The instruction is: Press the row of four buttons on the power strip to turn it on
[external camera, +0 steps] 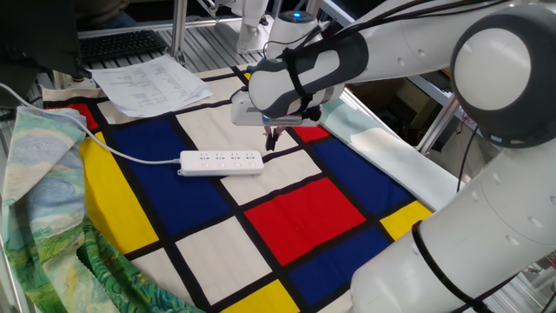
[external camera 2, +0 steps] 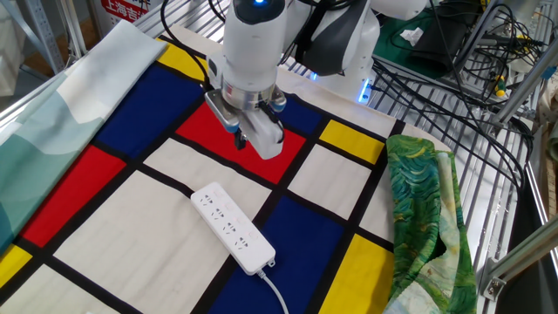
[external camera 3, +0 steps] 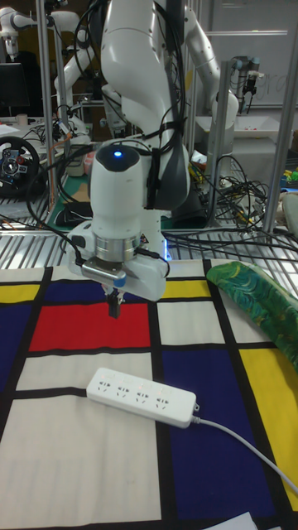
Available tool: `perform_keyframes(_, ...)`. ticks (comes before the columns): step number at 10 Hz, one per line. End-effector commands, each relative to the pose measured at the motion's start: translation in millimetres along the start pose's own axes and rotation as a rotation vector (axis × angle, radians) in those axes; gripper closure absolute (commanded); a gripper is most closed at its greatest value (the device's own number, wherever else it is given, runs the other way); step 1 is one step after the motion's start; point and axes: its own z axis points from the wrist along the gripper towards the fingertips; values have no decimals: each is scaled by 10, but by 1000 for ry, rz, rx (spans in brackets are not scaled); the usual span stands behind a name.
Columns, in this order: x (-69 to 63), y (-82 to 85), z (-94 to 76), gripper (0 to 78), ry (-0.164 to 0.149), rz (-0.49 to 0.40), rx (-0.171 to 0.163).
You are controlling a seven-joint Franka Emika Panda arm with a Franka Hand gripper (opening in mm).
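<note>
The power strip [external camera: 221, 162] lies flat on a white square of the checked cloth [external camera: 304, 213], while the gripper [external camera 3: 114, 308] hangs over the cloth beyond the strip, fingers pressed together.

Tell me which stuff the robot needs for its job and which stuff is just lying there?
Needed:
- power strip
- four buttons on its top, too small to pick out
- end effector

Just lying there:
- paper sheets
- green cloth
- checkered tablecloth
</note>
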Motion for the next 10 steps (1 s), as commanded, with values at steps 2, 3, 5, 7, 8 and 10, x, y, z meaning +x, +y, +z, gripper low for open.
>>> perform_keyframes(2, -19, -76, -169, 764, -15, -138, -16)
perform_keyframes(3, -17, -83, -176, 764, -15, -141, -17)
perform_keyframes(5, -5, -148, -248, 764, -28, -189, -41)
perform_keyframes(7, -5, -150, -251, 764, -34, -215, -42)
perform_keyframes(8, -4, -152, -252, 764, -30, -223, -50)
perform_keyframes(10, -3, -155, -255, 764, -28, -234, -53)
